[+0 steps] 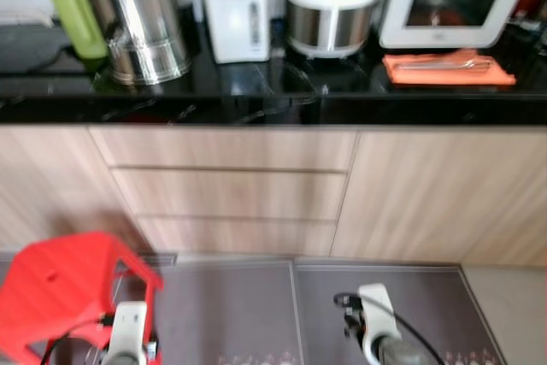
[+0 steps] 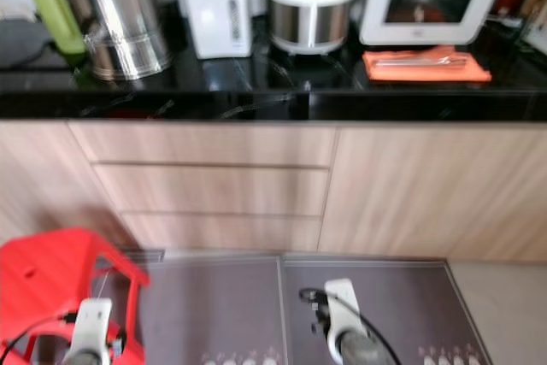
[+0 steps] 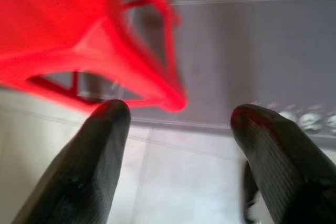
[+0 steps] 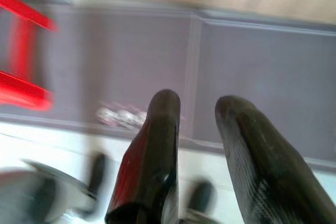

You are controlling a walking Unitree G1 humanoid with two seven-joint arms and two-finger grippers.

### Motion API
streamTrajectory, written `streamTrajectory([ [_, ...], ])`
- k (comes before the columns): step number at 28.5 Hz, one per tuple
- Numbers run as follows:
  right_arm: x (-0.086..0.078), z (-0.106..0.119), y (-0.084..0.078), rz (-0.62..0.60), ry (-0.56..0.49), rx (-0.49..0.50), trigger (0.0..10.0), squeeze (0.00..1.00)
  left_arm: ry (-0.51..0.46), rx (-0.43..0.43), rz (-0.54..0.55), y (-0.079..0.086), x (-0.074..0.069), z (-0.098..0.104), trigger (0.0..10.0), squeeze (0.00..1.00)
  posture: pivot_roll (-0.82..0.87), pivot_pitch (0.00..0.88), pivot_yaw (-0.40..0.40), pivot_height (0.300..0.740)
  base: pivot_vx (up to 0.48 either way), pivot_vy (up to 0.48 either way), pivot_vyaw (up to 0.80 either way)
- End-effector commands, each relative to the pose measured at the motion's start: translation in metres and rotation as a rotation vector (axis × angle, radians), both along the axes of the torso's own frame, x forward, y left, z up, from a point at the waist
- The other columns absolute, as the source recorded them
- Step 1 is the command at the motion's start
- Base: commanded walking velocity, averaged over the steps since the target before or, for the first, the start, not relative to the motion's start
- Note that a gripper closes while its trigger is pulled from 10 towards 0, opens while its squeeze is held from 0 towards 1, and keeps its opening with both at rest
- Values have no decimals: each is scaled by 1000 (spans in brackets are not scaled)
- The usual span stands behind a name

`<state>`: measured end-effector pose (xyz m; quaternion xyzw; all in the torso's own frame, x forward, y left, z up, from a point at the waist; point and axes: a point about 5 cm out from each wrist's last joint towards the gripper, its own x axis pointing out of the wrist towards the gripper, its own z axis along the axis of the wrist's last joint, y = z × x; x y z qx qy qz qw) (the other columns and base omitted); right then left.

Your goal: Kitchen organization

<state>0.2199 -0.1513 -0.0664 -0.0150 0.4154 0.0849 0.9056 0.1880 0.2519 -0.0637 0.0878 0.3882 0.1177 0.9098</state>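
My left gripper [image 3: 178, 129] hangs low with its fingers spread wide and nothing between them, pointed at the floor beside the red stool [image 1: 60, 284]. The right gripper [image 4: 197, 129] also hangs down over the grey mat [image 1: 256, 305], its fingers a narrow gap apart and empty. Everything worth organizing sits ahead and well above both — on the black countertop [image 1: 256, 96], where an orange cloth [image 1: 449, 68] lies with its long axis along the counter edge, in front of the white microwave [image 1: 453, 2]. That cloth is off to my right, so I judge the right arm nearer. The rice cooker [image 1: 332, 2], white kettle [image 1: 235, 6] and steel urn [image 1: 141, 14] stand further left.
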Motion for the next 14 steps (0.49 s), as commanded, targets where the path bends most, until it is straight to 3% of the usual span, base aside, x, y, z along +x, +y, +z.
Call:
streamTrajectory([
  [1,0,0,-10,-29,5,-17,10000,0,-19,-6,-14,-5,7,2,10000,0,48,0,32,740,0,480,0],
  [14,1,1,-19,-32,8,-64,10000,0,32,-15,46,-4,-4,-4,10000,0,43,0,4,740,0,0,0],
])
